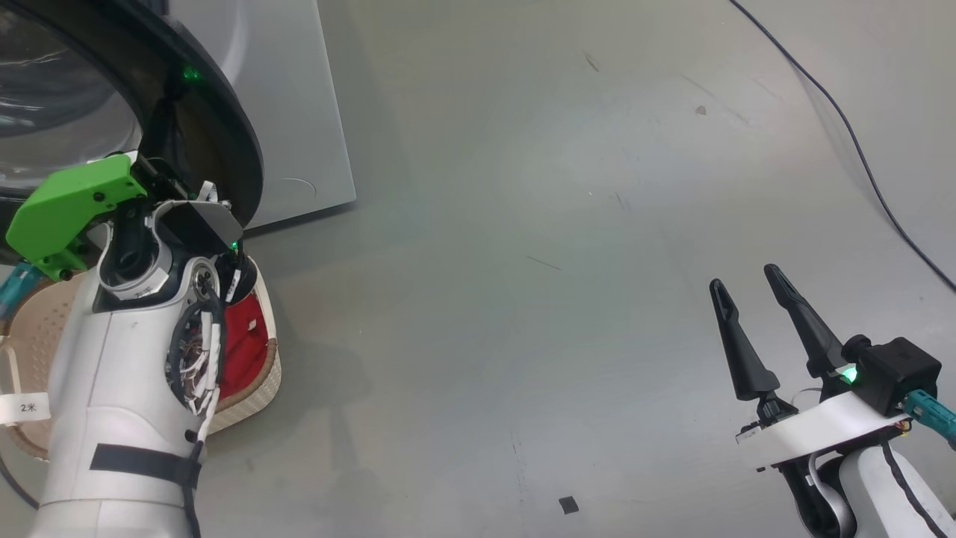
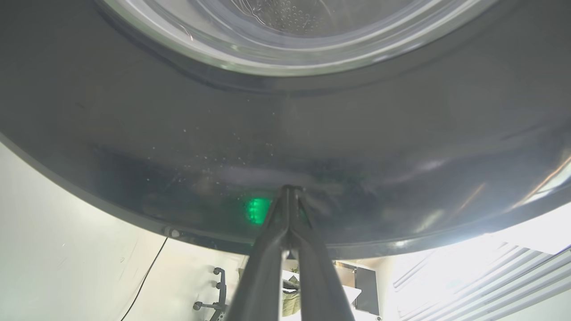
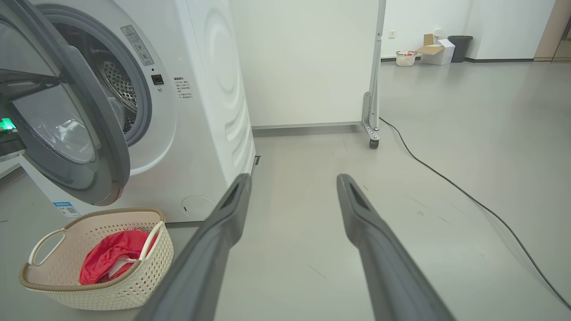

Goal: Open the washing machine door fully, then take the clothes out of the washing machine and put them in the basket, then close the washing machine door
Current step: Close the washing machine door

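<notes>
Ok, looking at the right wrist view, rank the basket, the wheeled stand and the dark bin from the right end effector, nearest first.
1. basket: low on the left, on the floor.
2. wheeled stand: ahead, centre, near the wall.
3. dark bin: far back, upper right, against the far wall.

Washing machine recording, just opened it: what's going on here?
The red clothes already lie in the basket on the floor in front of the washing machine. The washing machine door stands partly open. The left arm, jaws shut, has its fingertips at the door's glossy black face, apparently to push it closed. The right arm hangs over the floor, jaws open, holding nothing.
</notes>
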Robot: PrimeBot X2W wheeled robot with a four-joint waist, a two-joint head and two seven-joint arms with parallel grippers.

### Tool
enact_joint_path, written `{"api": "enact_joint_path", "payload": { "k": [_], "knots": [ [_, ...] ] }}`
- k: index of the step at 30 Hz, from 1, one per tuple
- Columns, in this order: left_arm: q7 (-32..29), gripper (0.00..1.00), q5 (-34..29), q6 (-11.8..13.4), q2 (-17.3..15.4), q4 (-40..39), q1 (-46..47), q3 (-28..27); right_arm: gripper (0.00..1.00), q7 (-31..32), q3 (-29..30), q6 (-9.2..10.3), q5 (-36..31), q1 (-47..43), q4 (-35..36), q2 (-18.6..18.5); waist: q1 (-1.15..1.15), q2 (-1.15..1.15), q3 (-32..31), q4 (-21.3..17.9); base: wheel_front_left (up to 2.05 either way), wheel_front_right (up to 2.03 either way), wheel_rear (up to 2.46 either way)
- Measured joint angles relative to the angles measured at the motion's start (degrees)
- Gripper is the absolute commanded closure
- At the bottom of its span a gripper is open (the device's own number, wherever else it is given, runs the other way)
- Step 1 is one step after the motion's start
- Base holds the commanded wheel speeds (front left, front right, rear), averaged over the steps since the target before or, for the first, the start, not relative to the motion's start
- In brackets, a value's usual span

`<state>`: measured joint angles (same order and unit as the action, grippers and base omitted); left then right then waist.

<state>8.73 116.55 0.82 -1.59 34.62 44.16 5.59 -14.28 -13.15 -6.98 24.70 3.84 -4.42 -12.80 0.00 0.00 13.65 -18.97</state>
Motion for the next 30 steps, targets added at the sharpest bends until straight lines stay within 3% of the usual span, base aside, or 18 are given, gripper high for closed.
{"api": "enact_joint_path", "payload": {
  "k": [10, 18, 25, 30],
  "knots": [
    [-1.19, 1.00, 1.44, -2.25, 0.05, 2.59, 0.02, 4.90, 0.00, 0.00, 2.02, -0.01, -0.01, 0.05, 0.01, -0.29, 0.00, 0.00, -0.76, 2.12, 0.00, 0.00, 0.00],
    [-4.75, 1.00, -2.08, -3.43, 0.08, 3.30, -1.96, 14.73, 0.00, 0.00, 2.67, -0.01, -0.01, -0.20, 0.62, -0.55, 0.00, 0.00, -1.94, 6.00, 0.00, 0.00, 0.00],
    [-6.99, 1.00, -15.18, -5.23, -0.34, 3.14, -5.37, 25.70, 0.00, 0.00, 3.24, -0.01, -0.12, -1.10, 1.48, -0.75, 0.00, 0.00, -3.74, 11.38, 0.00, 0.00, 0.00],
    [-6.55, 1.00, -24.23, -5.80, -3.74, 2.69, -7.36, 32.52, 0.00, -0.01, 3.70, -0.01, -0.15, -2.59, 1.89, -0.71, 0.00, 0.00, -5.14, 15.11, 0.00, 0.00, 0.00]
  ]
}}
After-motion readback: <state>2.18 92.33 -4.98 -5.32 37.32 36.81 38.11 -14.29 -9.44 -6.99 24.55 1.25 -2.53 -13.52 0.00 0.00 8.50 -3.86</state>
